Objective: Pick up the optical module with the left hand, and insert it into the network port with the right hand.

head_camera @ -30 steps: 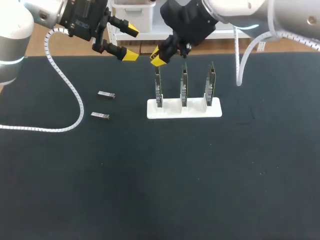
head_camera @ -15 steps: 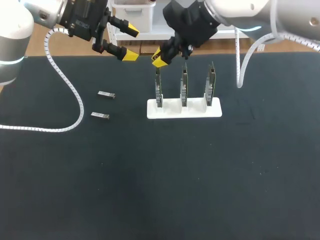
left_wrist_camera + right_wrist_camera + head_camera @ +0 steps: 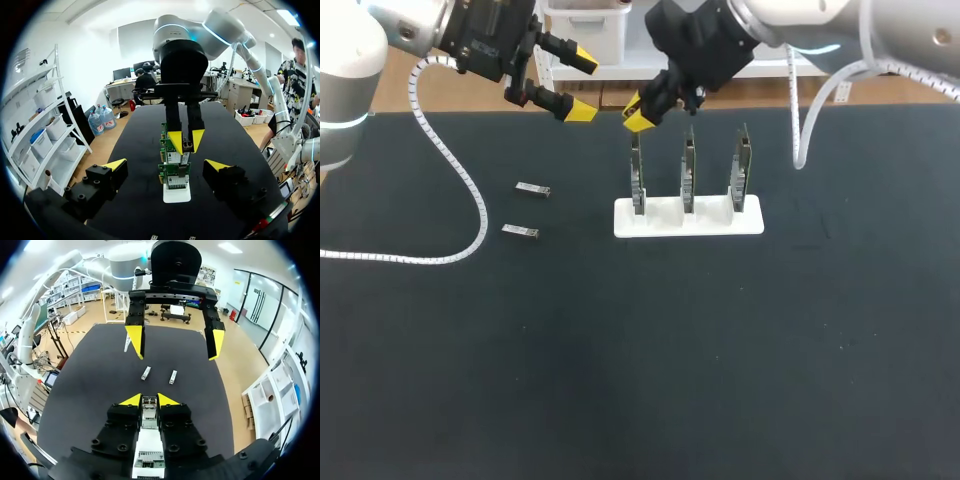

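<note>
Right claw [image 3: 148,399] around optical module [image 3: 148,404]

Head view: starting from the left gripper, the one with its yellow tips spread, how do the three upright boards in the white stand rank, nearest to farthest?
1. Left board, at the end of the white stand towards the left gripper.
2. Middle board, in the centre slot.
3. Right board, at the stand's far end.
</note>
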### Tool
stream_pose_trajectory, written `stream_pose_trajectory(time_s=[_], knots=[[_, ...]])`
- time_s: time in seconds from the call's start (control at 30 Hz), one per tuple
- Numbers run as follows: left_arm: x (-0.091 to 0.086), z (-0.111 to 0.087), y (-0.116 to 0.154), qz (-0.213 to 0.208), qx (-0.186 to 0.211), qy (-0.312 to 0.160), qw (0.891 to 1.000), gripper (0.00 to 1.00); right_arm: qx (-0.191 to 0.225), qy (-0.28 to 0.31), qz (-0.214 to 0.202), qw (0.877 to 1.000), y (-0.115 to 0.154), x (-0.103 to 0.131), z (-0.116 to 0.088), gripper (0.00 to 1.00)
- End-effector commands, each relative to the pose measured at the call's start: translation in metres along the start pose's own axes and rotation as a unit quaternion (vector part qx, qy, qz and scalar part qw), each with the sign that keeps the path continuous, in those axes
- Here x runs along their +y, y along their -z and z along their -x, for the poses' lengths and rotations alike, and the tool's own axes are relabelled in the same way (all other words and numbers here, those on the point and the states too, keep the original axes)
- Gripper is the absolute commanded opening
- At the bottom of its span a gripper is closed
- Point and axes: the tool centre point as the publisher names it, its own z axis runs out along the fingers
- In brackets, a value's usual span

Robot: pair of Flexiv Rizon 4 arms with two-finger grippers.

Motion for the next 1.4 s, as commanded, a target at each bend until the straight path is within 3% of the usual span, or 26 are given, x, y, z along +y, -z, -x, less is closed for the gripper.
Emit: stream_pose_trajectory(time_s=[0.03,0.6,1.4], knots=[[0.0002,0.0009,0.0001,0.000,0.003,0.001,1.000,1.00,-0.002,-0.002,0.004,1.000,-0.0025,-0.0025,-0.0010,0.00],[0.0002,0.0009,0.0001,0.000,0.003,0.001,1.000,1.00,0.001,0.003,-0.008,1.000,0.0039,0.0012,0.0062,0.00],[0.0002,0.0009,0.0001,0.000,0.003,0.001,1.000,1.00,-0.005,-0.013,-0.010,1.000,0.0002,0.0064,-0.0022,0.00]])
